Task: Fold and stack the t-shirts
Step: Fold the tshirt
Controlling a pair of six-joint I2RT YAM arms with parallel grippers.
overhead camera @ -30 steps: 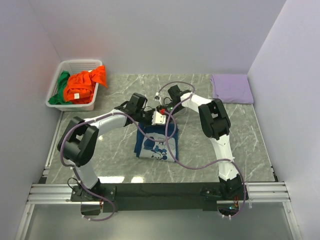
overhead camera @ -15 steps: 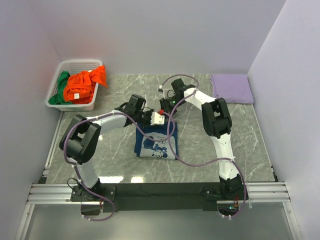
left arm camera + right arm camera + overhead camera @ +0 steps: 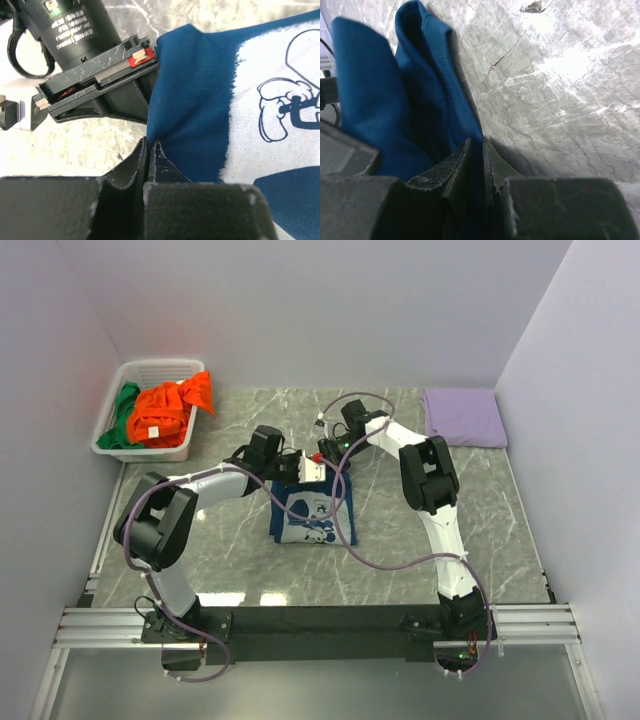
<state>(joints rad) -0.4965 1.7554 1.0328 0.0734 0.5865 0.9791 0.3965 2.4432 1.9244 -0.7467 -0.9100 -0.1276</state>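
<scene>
The navy blue t-shirt (image 3: 308, 517) lies folded at the table's middle, white chest print up. My left gripper (image 3: 305, 477) and right gripper (image 3: 328, 462) meet at its far edge. In the left wrist view my left gripper (image 3: 149, 150) is shut on the navy cloth (image 3: 200, 100) at its edge, with the right gripper's body just beyond. In the right wrist view my right gripper (image 3: 476, 150) is shut on a fold of the same shirt (image 3: 365, 100). The orange t-shirt (image 3: 165, 410) and green t-shirt (image 3: 125, 412) lie bunched in the basket.
The white slotted basket (image 3: 160, 364) stands at the back left corner. A folded lilac cloth (image 3: 462, 417) lies at the back right. Cables from both arms loop over the navy shirt. Walls close the table at the left, back and right.
Both grippers have moved a little toward the back of the table, still pinching the shirt's far edge. The navy shirt has slid slightly back with them.
</scene>
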